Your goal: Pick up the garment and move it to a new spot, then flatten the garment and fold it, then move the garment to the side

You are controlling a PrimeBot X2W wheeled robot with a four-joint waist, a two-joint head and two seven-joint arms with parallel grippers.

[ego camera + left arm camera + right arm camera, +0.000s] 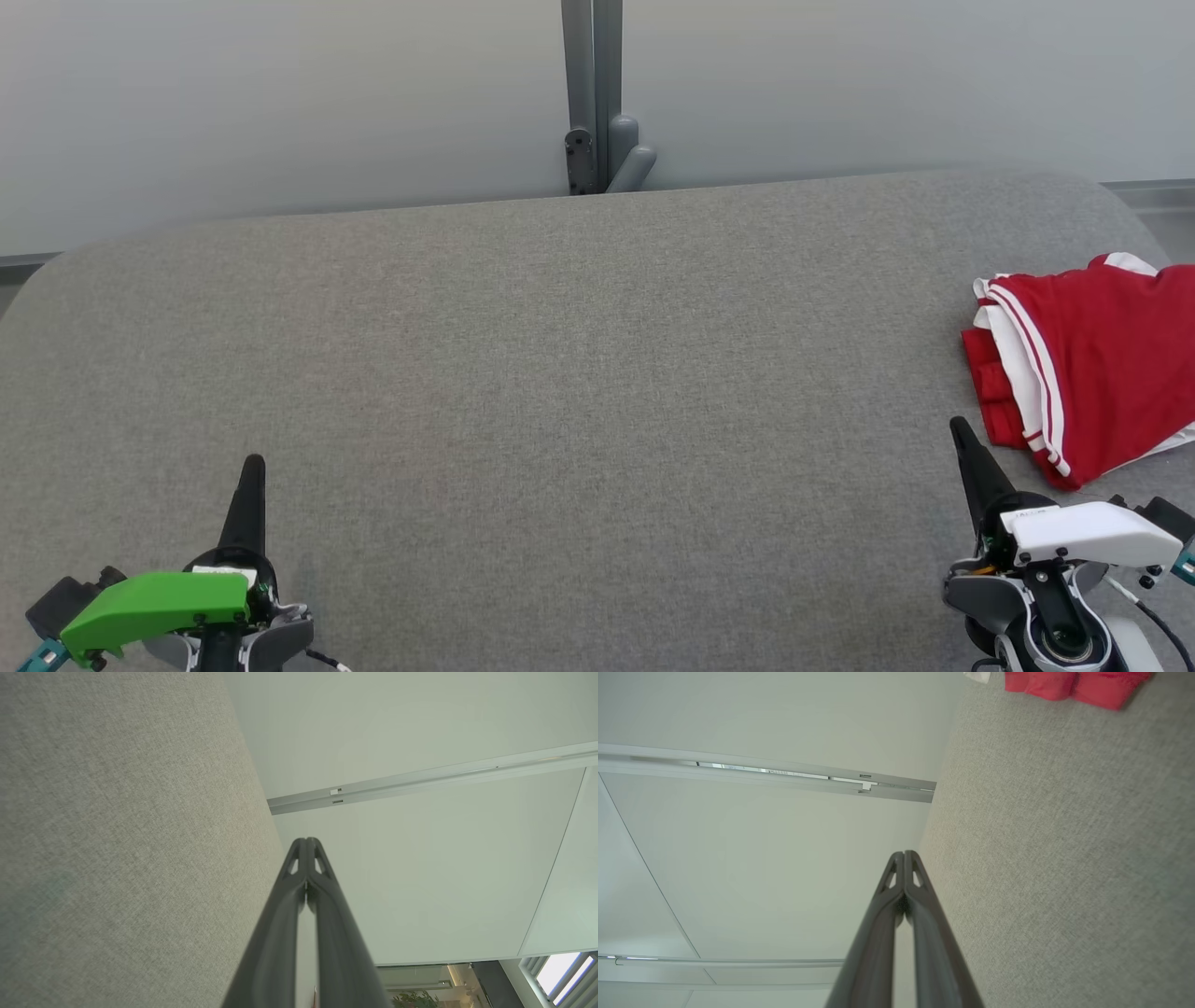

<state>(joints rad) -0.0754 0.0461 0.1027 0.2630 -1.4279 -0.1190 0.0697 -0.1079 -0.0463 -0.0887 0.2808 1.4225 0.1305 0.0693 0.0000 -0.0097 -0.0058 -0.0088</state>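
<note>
Two claws poised low over a grey fabric surface (560, 373). The left gripper (252, 462) sits under its green cover (154, 607) and the right gripper (958, 427) under its white cover (1088, 532), each with its two dark fingers pressed together tip to tip and holding nothing. The garment (1097, 359) is red with white stripes and white edging. It lies loosely folded near the right gripper, just ahead of its tip and to its outer side, and far across the surface from the left gripper. In the right wrist view a red edge of it shows ahead of the closed fingertips, off to one side. Beyond both claws, a grey post (593, 93) stands against a pale wall (280, 93).
</note>
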